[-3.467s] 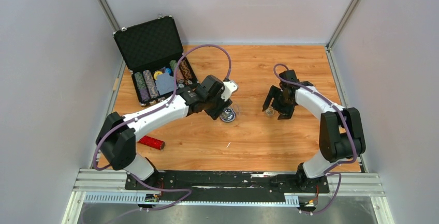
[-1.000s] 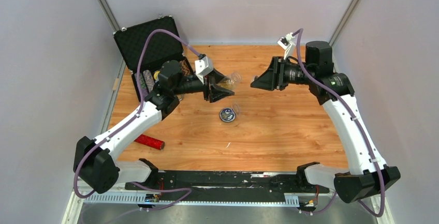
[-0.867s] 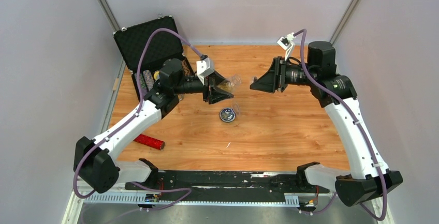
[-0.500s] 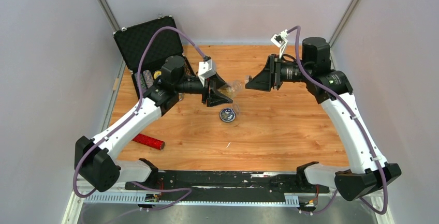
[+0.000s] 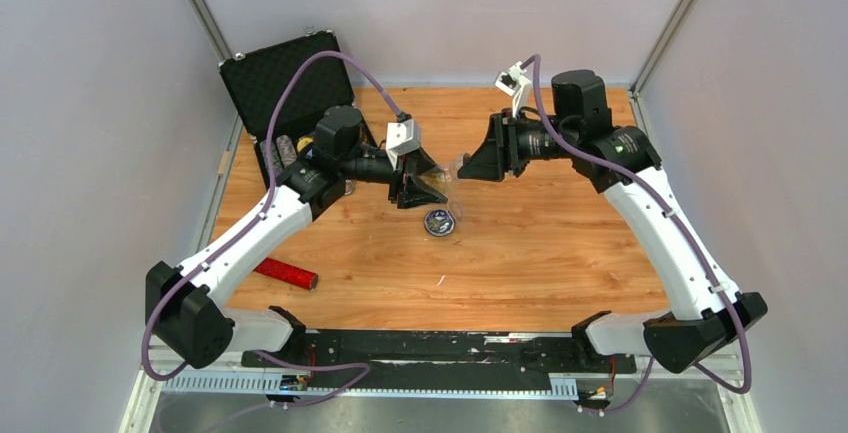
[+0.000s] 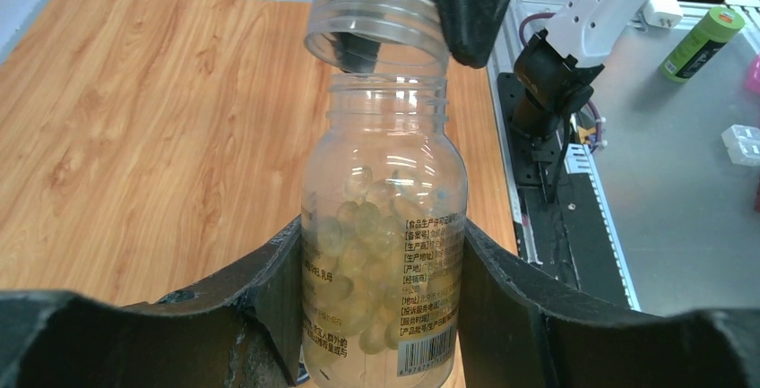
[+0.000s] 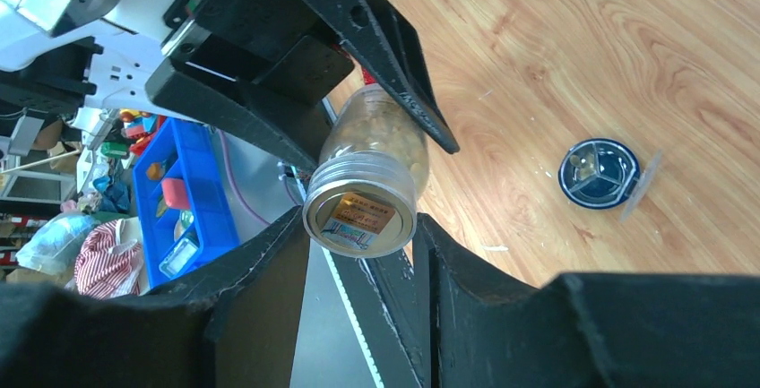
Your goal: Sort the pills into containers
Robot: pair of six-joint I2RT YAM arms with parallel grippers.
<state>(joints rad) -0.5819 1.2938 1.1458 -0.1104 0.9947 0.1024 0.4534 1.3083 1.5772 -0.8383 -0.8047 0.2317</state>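
**Cap brought across to the bottle mouth**

Over the last second the right fingers (image 7: 269,289), clenched on the clear cap (image 6: 376,16), have swung across to the pill bottle (image 6: 381,227). The left fingers (image 6: 269,289) grasp that bottle by its body, aloft. The cap is tilted at the threads, not seated. Probably recapping, with pouring finished.

Count: one bottle, one cap, and one three-compartment dish (image 7: 614,182) on the desk (image 5: 560,253), touched by neither arm. One clear lid (image 7: 643,182) lies beside it. Capsules are too many to count.

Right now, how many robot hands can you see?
2. The left gripper grips the bottle; the right gripper holds its cap at the neck. None seem hidden.
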